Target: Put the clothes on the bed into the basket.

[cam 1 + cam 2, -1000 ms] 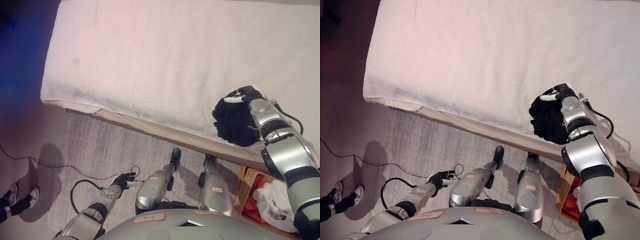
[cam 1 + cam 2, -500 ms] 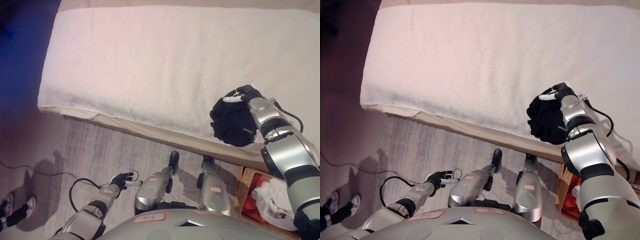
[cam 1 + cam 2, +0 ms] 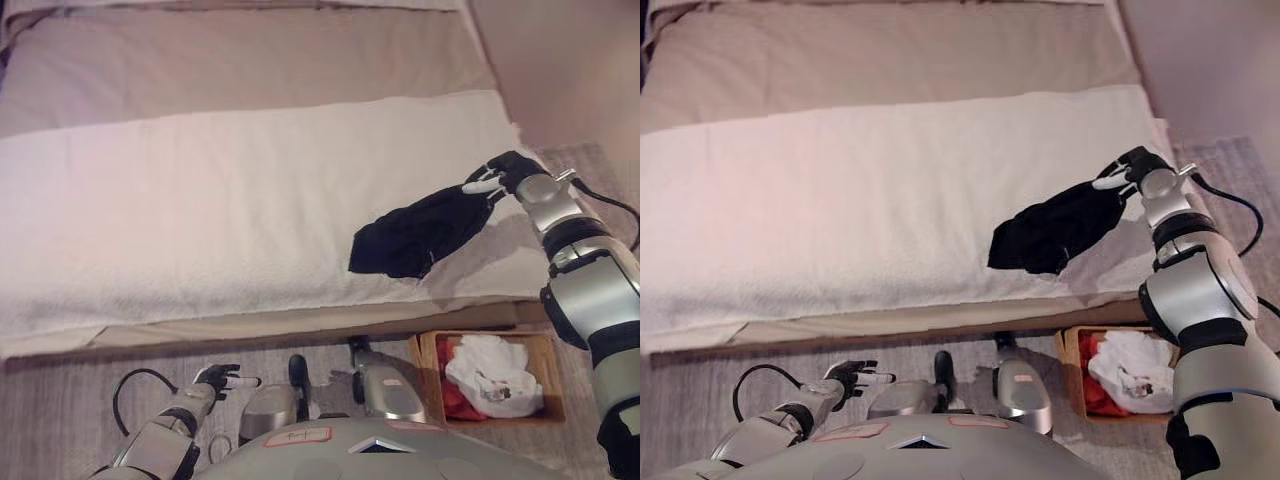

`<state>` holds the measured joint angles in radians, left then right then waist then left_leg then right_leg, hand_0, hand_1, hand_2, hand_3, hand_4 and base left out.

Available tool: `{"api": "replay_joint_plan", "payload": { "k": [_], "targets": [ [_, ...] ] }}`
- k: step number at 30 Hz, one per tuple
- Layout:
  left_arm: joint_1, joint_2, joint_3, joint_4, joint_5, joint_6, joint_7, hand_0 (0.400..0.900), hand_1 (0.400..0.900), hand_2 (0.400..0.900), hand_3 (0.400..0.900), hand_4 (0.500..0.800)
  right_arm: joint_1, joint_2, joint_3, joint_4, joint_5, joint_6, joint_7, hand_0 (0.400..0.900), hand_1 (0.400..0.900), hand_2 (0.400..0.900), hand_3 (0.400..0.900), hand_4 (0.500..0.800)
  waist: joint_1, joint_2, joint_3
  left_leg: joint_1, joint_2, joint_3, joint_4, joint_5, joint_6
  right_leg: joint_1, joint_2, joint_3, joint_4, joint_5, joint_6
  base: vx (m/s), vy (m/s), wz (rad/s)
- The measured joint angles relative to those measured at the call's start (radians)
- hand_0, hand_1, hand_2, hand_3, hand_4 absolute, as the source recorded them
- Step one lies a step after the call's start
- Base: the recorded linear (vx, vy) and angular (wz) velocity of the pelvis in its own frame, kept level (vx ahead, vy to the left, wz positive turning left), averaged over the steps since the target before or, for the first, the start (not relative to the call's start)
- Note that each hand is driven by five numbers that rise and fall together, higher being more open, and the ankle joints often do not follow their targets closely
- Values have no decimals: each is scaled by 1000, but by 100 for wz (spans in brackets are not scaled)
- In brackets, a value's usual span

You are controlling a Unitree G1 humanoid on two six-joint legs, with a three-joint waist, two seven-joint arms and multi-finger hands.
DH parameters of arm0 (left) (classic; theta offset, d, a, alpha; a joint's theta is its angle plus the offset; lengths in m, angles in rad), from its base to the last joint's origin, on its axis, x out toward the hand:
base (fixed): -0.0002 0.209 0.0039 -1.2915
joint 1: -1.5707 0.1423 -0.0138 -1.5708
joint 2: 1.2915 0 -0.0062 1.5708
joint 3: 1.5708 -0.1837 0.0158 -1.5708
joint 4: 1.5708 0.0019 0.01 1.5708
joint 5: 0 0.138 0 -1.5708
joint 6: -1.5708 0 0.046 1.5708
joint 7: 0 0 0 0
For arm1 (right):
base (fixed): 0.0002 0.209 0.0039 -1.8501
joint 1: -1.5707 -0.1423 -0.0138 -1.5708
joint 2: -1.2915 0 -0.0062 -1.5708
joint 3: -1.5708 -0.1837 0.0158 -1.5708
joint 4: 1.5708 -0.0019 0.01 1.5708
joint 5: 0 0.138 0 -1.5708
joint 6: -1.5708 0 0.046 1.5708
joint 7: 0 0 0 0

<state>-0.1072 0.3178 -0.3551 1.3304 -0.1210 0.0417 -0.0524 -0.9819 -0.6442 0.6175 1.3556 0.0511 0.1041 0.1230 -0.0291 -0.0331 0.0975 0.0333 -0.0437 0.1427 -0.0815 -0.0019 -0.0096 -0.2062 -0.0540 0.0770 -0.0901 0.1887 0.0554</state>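
Here the right hand [image 3: 505,172] is up over the bed's right edge, and its fingers are curled tight on one end of a black piece of clothing [image 3: 420,229]. The black cloth hangs out long from that hand, down and to the left, and its low end hangs just over the white blanket [image 3: 200,210] near the bed's front edge. The bed [image 3: 890,55] has a tan cover showing at the back and a tan strip along the front edge.

The basket [image 3: 545,372] sits on the floor, just below the bed's front right corner. Inside it lie a white cloth [image 3: 492,372] and a bit of red cloth [image 3: 455,400].

The left hand [image 3: 852,378] is low over the grey floor [image 3: 60,400], close in front of the bed, with its fingers spread and holding nothing.
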Motion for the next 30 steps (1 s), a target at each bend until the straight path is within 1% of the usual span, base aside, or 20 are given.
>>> {"api": "replay_joint_plan", "payload": {
  "k": [2,4,5,7,10,11,12,13,17,19,20,21,23,24,26,28,30],
  "targets": [
    [-4,1,0,5,1,-1,0,900,900,900,900,800,1,-33,5,2,-21,3,10,400,400,400,400,500,-19,1,-15,20,-2,25,0,-9,7,6,6,17,0,8,11,7,46,-43],
    [10,0,0,7,2,0,0,900,900,900,900,800,1,-59,6,3,-25,3,17,400,400,400,400,500,-27,8,-35,31,-2,45,0,-16,12,11,9,38,3,15,20,-14,43,-47],
    [10,0,0,6,6,-1,-1,900,900,900,900,800,1,-75,6,3,-26,3,19,400,400,400,400,500,-26,10,-39,40,-3,58,0,-20,13,13,19,54,3,22,29,-23,49,-52],
    [3,-1,0,6,7,-1,-1,900,900,900,900,800,2,-106,6,6,-27,3,22,400,400,400,400,500,-33,16,-48,55,-7,86,0,-30,20,17,28,86,3,33,34,-32,39,-46],
    [18,0,3,7,10,-1,-1,900,900,900,900,800,2,-132,6,12,-28,4,24,400,400,400,400,500,-53,21,-58,65,-8,123,0,-36,22,17,26,111,2,26,41,-33,26,-39],
    [13,0,4,6,10,0,-1,900,900,900,900,800,2,-140,6,21,-28,4,25,400,400,400,400,500,-52,21,-58,70,-10,135,0,-37,20,16,31,119,0,23,40,-19,25,-34],
    [16,0,4,6,10,-1,-1,900,900,900,900,800,3,-146,6,24,-30,5,25,400,400,400,400,500,-52,21,-58,73,-11,144,0,-38,19,16,26,127,0,15,49,-10,22,-35],
    [15,1,5,6,10,0,-1,900,900,900,900,800,3,-153,6,24,-34,5,26,400,400,400,400,500,-53,21,-58,76,-11,164,0,-38,19,11,27,129,-1,0,68,-17,19,-30],
    [16,1,9,6,11,1,-1,900,900,900,900,800,9,-171,5,35,-63,4,30,400,400,400,400,500,-57,14,-56,86,-16,199,-1,-43,24,7,26,137,0,-5,76,-28,15,-17],
    [17,2,11,6,11,0,-1,900,900,900,900,800,12,-173,5,44,-63,4,36,400,400,400,400,500,-75,13,-56,84,-11,204,-9,-46,30,5,26,133,0,-29,108,-18,14,-10],
    [18,2,14,6,16,2,-1,900,900,900,900,800,15,-173,5,49,-63,3,38,400,400,400,400,500,-79,15,-57,82,-5,208,-12,-51,36,1,29,126,5,-31,112,-23,1,-6],
    [20,3,20,5,25,1,0,900,900,900,900,800,16,-173,4,61,-63,4,40,400,400,400,400,500,-77,15,-57,83,1,220,-12,-55,40,-8,33,114,19,-28,108,0,0,0],
    [31,3,24,5,29,2,-1,900,900,900,900,800,20,-179,3,71,-63,4,44,400,400,400,400,500,-80,10,-60,89,2,226,-12,-58,37,-21,32,91,44,-29,109,0,0,0],
    [35,3,24,6,29,3,-2,900,900,900,900,800,22,-188,3,73,-63,4,45,400,400,400,400,500,-82,8,-62,91,-1,225,-11,-60,36,-18,31,90,38,-29,109,0,0,0],
    [33,3,24,7,29,3,-4,900,900,900,900,800,33,-211,3,75,-63,4,45,400,400,400,400,500,-82,15,-66,87,3,217,-11,-59,36,-2,33,90,4,-26,110,0,0,0],
    [31,5,25,9,29,3,-4,900,900,900,900,800,47,-227,2,80,-64,4,47,400,400,400,400,500,-82,15,-66,94,2,210,-11,-59,33,5,34,92,4,9,97,-12,-2,-2],
    [31,5,26,10,29,3,-7,900,900,900,900,800,58,-238,1,83,-64,4,51,400,400,400,400,500,-82,20,-69,100,3,208,-11,-62,30,11,37,91,4,13,92,-25,2,-15]
  ]
}}
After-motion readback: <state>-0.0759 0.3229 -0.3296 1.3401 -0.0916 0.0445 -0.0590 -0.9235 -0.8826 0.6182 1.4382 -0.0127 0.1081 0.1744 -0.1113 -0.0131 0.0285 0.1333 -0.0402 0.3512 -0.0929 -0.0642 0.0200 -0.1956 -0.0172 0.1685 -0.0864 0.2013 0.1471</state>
